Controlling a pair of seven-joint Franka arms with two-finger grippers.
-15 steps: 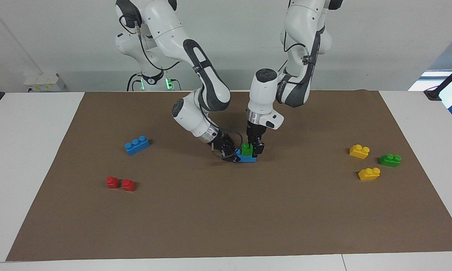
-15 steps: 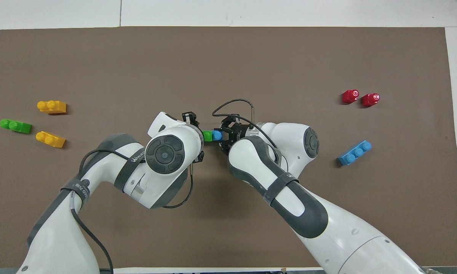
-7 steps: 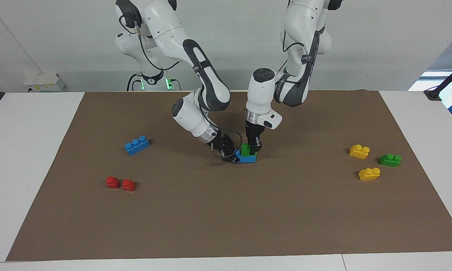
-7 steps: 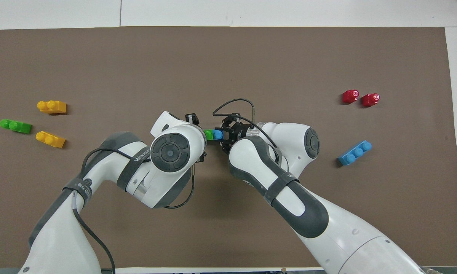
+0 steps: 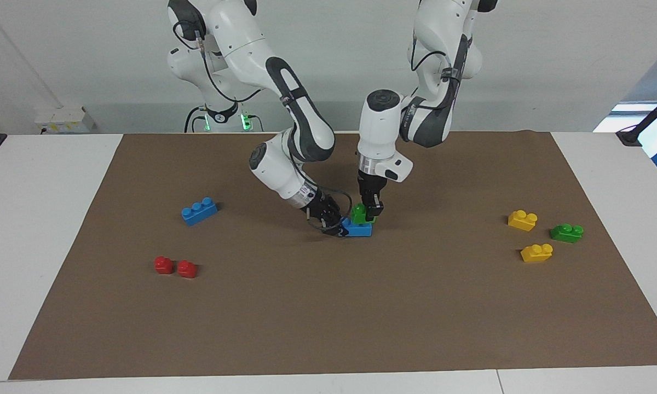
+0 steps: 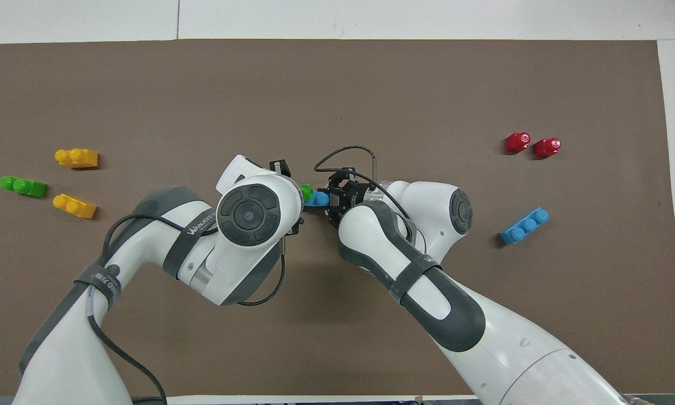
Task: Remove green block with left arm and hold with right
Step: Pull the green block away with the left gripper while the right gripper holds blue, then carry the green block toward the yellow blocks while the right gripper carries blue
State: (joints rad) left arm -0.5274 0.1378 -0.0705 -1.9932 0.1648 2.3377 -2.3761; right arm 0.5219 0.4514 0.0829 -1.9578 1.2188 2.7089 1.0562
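A green block [image 5: 360, 213] sits tilted on top of a blue brick [image 5: 359, 230] in the middle of the brown mat [image 5: 328, 306]. My left gripper [image 5: 368, 214] comes down from above and is shut on the green block. I cannot tell whether the block still touches the blue brick. My right gripper [image 5: 338, 226], with the cable loop, lies low at the mat and is shut on the end of the blue brick. In the overhead view the green block [image 6: 306, 192] and the blue brick [image 6: 318, 198] show between the two wrists, and the left wrist hides its own fingers.
A second green block [image 5: 566, 232] lies between two yellow bricks [image 5: 522, 219] [image 5: 536, 252] toward the left arm's end. A blue three-stud brick [image 5: 199, 211] and two red pieces [image 5: 163, 265] [image 5: 186, 268] lie toward the right arm's end.
My left gripper has risen a little with the green block, which now sits higher and tilted over the blue brick. My right gripper has kept its hold in place.
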